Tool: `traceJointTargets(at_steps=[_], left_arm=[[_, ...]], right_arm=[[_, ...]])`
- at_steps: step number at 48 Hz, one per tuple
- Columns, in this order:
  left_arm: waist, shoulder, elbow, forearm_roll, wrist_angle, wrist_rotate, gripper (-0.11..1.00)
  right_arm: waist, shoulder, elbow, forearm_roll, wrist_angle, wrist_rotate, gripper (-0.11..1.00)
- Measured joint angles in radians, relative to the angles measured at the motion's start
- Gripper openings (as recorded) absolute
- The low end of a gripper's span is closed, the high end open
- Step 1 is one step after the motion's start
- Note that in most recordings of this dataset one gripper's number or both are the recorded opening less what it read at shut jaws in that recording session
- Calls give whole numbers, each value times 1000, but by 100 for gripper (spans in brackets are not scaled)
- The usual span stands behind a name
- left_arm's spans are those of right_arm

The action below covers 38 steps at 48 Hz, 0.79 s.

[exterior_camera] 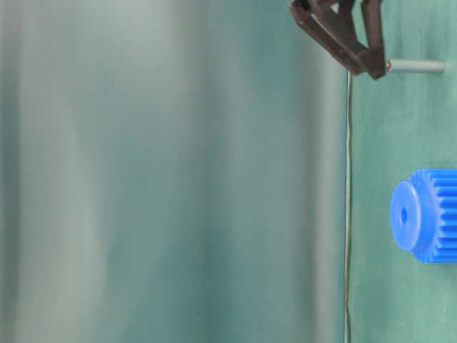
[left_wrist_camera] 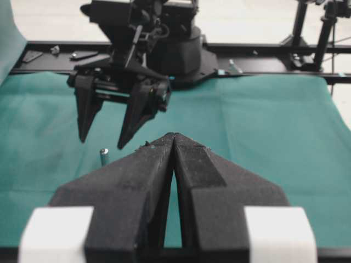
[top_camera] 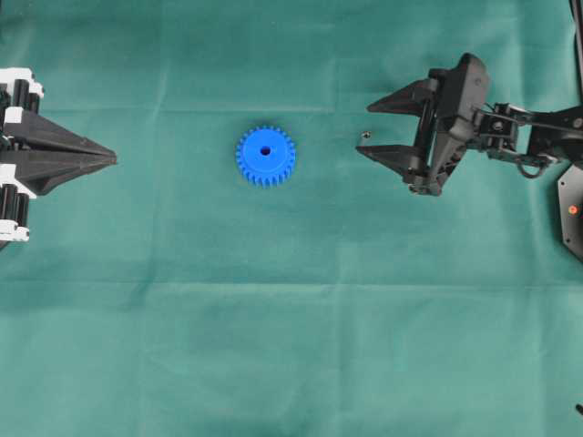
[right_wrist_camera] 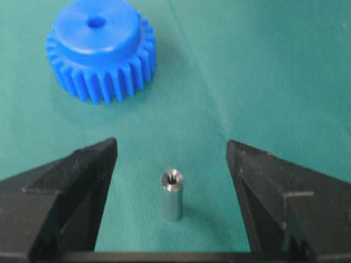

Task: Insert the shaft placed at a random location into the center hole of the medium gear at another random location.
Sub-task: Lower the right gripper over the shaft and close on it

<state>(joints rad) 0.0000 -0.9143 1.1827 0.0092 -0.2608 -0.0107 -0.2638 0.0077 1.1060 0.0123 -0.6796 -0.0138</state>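
Note:
The shaft (right_wrist_camera: pixel 172 194), a small silvery pin, stands upright on the green cloth between the wide-apart fingers of my right gripper (right_wrist_camera: pixel 171 144), which is open and touches nothing. From above, the shaft (top_camera: pixel 365 136) sits level with the fingertips of the right gripper (top_camera: pixel 364 129). The medium gear (top_camera: pixel 265 155), bright blue, lies flat to the left of it, its center hole (top_camera: pixel 265 151) facing up and bare. In the right wrist view the gear (right_wrist_camera: pixel 98 49) lies beyond the shaft. My left gripper (top_camera: pixel 113 160) rests at the far left, shut and holding nothing, its tips (left_wrist_camera: pixel 174 136) pressed together.
Green cloth (top_camera: pixel 291 346) covers the whole table. A black frame rail (left_wrist_camera: pixel 263 52) runs along the far edge behind the right arm. A black mount (top_camera: pixel 572 209) sits at the right edge.

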Motion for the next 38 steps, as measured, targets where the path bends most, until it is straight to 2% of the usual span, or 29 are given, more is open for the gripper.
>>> traceJointTargets(at_steps=[15, 21, 25, 34, 38], left_arm=[[2, 3, 0, 0, 2, 0, 0], [2, 3, 0, 0, 2, 0, 0], [2, 3, 0, 0, 2, 0, 0], [2, 5, 0, 0, 2, 0, 0], [2, 5, 0, 0, 2, 0, 0]], right_arm=[[-3, 55, -12, 0, -2, 0, 82], [-3, 57, -12, 2, -2, 0, 77], [-3, 57, -14, 2, -2, 0, 65], [-3, 57, -12, 0, -2, 0, 17], [-3, 57, -12, -2, -2, 0, 13]])
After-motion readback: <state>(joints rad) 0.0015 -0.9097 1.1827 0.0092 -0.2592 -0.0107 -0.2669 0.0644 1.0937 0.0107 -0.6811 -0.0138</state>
